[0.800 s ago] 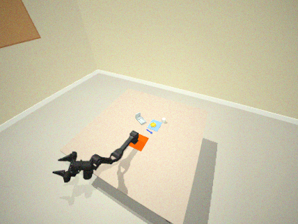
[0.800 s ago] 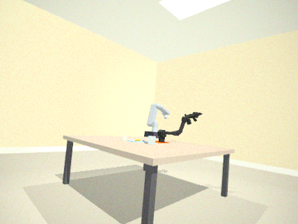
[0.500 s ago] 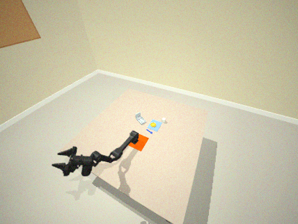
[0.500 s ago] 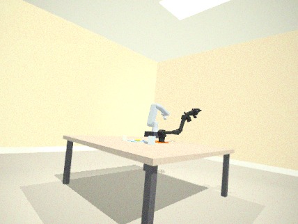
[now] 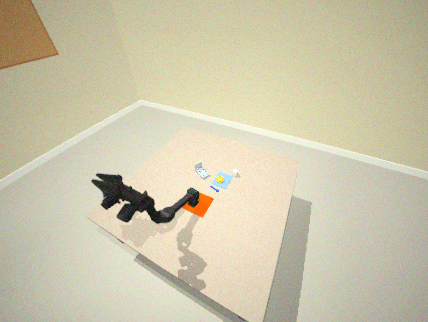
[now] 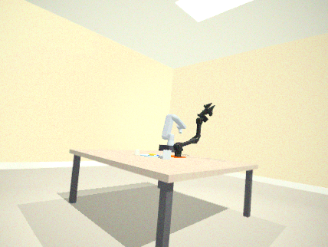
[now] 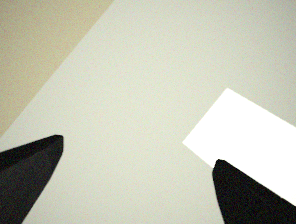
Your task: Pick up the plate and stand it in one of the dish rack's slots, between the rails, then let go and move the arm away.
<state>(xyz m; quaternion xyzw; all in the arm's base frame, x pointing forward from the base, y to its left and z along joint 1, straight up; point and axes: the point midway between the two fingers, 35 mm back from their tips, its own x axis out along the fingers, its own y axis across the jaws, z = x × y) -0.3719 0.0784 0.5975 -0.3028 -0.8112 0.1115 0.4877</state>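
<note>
A small yellow round piece, which looks like the plate [image 5: 220, 179] [image 6: 152, 155], lies on a light blue mat [image 5: 228, 183]. The pale grey dish rack [image 5: 202, 171] [image 6: 166, 154] stands beside that mat; its slots and rails are too small to make out. My gripper [image 5: 94, 178] [image 6: 213, 104] [image 7: 140, 155] is open and empty. It is raised high, far from plate and rack, and tilts upward. The wrist view shows only ceiling, wall and a bright panel between and around the fingers.
A blue spoon-like piece [image 5: 214, 189] lies near the blue mat. A small white cup-like object [image 5: 236, 173] [image 6: 137, 152] stands beyond it. An orange square [image 5: 202, 206] lies by my arm's base. In the exterior view, a pale robot arm [image 6: 167, 128] shows behind the rack.
</note>
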